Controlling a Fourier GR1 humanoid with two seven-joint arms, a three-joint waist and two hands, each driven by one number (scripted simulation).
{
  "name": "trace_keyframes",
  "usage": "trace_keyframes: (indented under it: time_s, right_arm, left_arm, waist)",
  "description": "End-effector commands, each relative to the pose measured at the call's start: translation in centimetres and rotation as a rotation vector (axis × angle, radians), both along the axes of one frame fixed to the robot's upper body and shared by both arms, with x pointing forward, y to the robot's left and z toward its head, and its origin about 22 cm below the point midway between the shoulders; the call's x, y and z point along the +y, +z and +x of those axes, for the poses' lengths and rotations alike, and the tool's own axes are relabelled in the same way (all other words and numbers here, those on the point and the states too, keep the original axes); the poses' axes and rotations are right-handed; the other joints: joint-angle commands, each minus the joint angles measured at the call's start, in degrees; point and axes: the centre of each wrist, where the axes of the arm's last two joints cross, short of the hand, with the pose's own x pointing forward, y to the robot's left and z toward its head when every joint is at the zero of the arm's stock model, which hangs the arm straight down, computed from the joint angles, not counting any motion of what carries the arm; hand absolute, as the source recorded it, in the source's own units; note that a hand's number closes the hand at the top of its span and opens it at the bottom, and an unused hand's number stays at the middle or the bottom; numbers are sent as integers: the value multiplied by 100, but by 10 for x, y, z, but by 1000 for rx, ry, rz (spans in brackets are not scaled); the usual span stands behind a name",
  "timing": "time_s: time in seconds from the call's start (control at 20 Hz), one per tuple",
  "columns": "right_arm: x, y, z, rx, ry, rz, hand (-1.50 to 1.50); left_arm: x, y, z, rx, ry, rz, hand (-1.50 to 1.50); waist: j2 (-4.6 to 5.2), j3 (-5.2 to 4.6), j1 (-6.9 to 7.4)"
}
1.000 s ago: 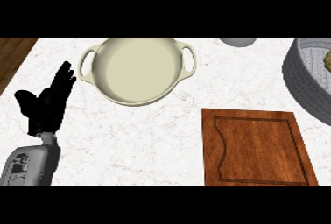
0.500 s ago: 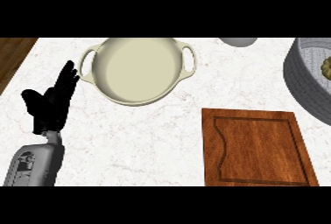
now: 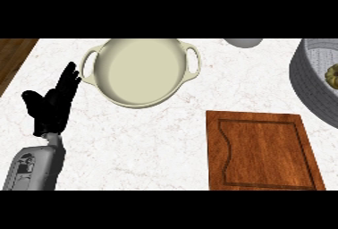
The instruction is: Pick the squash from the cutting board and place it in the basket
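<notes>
A black left hand [image 3: 49,109] is seen on a slim neck, joined to a grey forearm [image 3: 31,169] bearing dark markings.

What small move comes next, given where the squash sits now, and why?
Probably none for the squash: it already seems to lie inside the grey basket at the view's right edge, and the cutting board carries nothing. The left hand rests open beside the cream pot; the right hand is out of view. I would keep the left hand where it is.
</notes>
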Motion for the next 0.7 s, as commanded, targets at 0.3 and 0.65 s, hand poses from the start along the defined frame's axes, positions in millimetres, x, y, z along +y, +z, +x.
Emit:
trace_keyframes:
  time_s: [0.3, 0.65]
  right_arm:
    - [0, 6, 2, -165, -88, 90, -150]
    - [-12, 37, 1, -460, -93, 241, -150]
  left_arm:
    - [0, -5, -6, 3, 8, -3, 0]
    - [11, -2, -10, 8, 32, -2, 0]
  waist:
    - [-4, 10, 11]
    - [-58, 5, -62]
